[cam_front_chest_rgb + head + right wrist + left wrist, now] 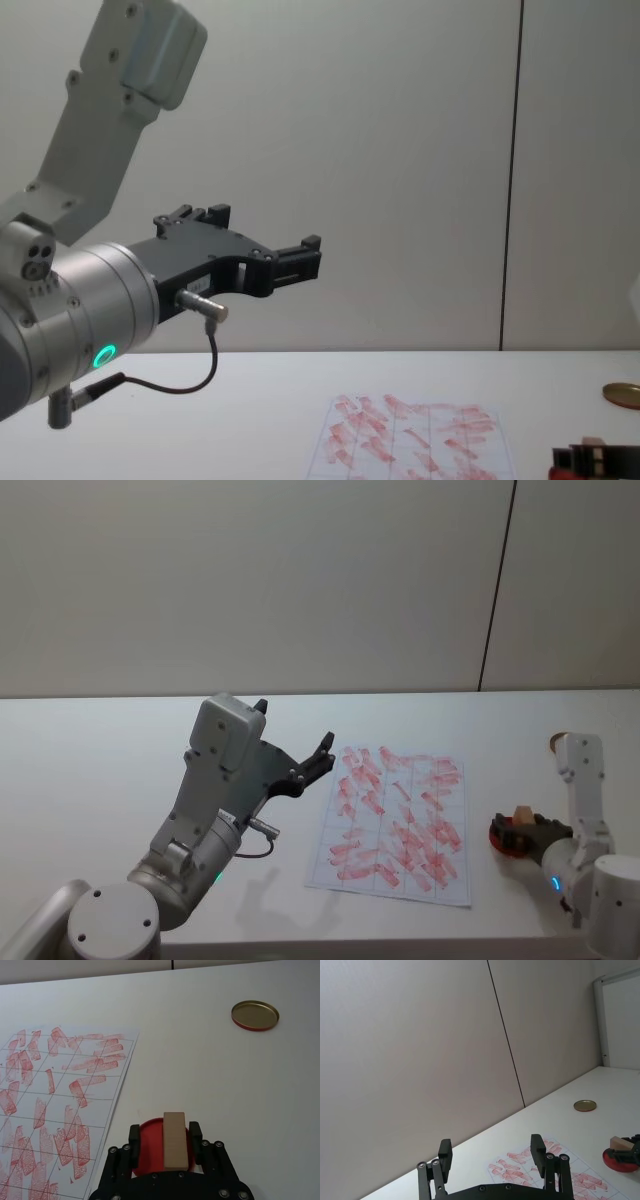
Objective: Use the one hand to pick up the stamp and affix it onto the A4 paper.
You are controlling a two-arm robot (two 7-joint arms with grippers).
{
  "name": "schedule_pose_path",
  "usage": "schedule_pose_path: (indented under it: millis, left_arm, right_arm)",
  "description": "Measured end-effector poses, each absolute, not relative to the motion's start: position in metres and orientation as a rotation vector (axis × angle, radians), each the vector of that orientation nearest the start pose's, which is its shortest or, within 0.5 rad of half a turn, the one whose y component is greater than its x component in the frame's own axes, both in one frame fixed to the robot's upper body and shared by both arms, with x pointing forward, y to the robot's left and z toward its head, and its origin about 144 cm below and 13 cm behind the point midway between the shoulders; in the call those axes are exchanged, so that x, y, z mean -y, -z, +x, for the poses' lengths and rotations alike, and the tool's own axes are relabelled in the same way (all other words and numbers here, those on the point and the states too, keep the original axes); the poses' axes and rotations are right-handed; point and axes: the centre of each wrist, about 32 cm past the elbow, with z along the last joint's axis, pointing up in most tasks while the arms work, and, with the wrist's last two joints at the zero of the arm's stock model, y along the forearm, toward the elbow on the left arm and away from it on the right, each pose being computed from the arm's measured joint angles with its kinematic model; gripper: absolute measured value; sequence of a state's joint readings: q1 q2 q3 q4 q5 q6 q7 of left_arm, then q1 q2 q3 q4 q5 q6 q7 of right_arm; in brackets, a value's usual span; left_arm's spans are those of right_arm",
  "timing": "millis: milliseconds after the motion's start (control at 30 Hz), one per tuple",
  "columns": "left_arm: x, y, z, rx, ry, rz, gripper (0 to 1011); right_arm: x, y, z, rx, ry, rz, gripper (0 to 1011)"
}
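The stamp, a small light-brown wooden block, stands on the round red ink pad to the right of the A4 paper. My right gripper is open and straddles the stamp. One finger is close against the block, and a strip of red pad shows between the block and the other finger. From the head view the stamp sits right of the paper, which is crowded with red marks. My left gripper hangs open and empty above the table, left of the paper.
A brass-coloured round disc lies on the white table beyond the ink pad, toward the back right. The left arm's large housing stands high over the table's left half. A wall runs along the back edge.
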State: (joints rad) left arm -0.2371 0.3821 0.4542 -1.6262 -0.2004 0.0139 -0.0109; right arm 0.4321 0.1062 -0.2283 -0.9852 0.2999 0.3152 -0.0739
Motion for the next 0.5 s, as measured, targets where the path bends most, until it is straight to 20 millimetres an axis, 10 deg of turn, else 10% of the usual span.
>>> schedule_pose_path:
  millis: [500]
  left_arm:
    - [-0.1984,-1.2044,0.4920,0.268,-1.124,0.061,993]
  right_arm:
    - [0.2139,-1.1151,0.5698,-0.438,1.496,-0.375,220]
